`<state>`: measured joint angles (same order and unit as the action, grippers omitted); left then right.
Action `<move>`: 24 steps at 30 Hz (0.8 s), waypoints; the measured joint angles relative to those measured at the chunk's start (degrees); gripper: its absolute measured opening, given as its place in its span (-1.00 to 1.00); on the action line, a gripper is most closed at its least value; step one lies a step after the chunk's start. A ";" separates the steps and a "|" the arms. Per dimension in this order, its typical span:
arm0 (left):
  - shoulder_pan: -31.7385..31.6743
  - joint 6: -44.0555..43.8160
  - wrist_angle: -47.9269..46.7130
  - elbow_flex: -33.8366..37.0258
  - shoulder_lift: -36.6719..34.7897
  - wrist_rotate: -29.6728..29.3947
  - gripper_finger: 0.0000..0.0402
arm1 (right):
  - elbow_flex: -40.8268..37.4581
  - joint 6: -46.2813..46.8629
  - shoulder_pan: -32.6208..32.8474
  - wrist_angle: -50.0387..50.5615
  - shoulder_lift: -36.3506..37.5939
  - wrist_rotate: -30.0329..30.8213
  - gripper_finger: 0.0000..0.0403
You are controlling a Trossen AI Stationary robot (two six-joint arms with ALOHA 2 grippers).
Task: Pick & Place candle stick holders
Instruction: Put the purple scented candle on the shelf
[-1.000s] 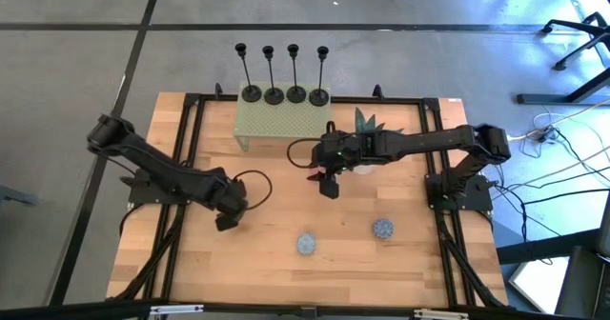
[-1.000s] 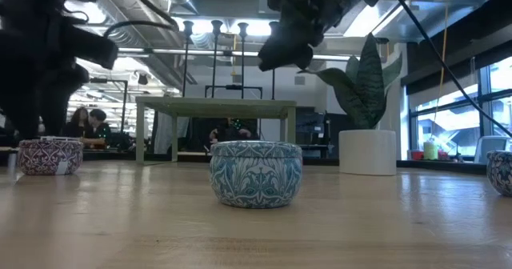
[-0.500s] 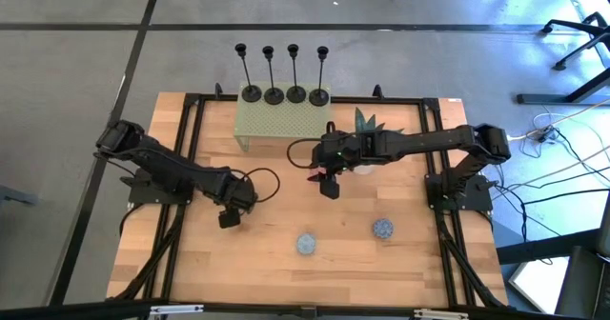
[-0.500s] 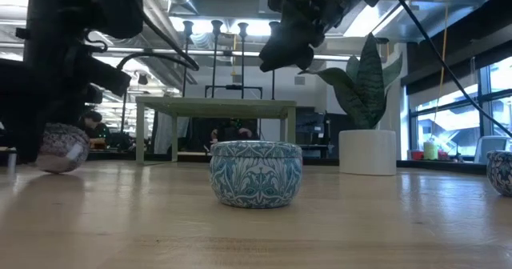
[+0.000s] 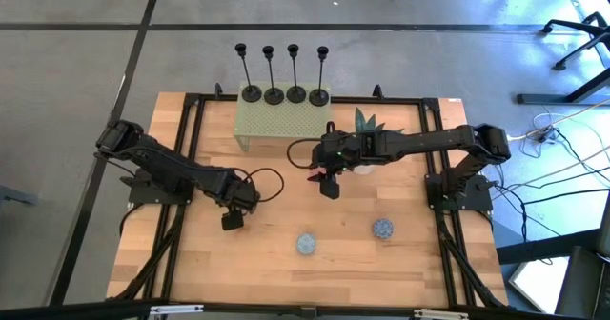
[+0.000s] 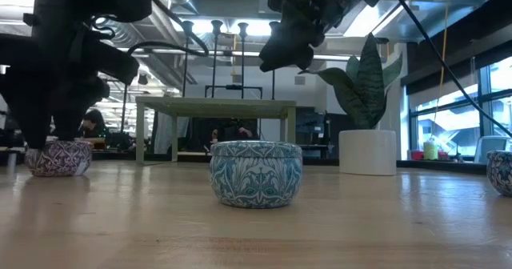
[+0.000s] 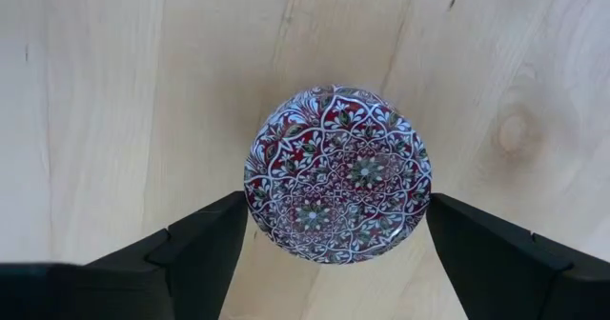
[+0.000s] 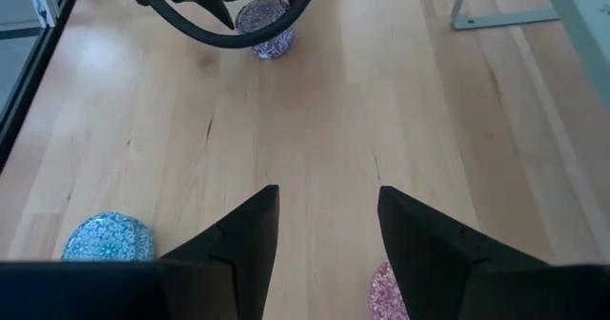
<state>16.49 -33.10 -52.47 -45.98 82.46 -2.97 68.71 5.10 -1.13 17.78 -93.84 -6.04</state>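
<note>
Candle stick holders (image 5: 282, 93) stand in a row on the green shelf (image 5: 286, 122) while the left gripper (image 7: 335, 227), fingers apart, straddles a red patterned tin (image 7: 337, 173); centring before closing looks wise. Right gripper (image 5: 329, 189) hovers mid-table, fingers parted, empty.

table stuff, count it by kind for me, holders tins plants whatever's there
candlestick holders: 4, on the green riser
patterned tins: 4, red one between the left gripper's fingers, blue, third, pink-red
potted plant: 1
riser: 1
total: 10
</note>
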 joint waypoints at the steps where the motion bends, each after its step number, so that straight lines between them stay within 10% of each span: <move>1: 0.00 0.20 0.00 0.01 0.00 -0.07 0.60 | 0.00 0.00 0.00 0.00 0.00 0.00 -0.09; 24: -4.11 4.98 3.84 1.03 0.00 -2.98 0.60 | 0.00 0.00 0.00 0.00 0.00 -0.13 -0.09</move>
<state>12.38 -28.12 -48.63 -44.95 82.46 -5.95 68.71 5.10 -1.13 17.78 -93.84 -6.17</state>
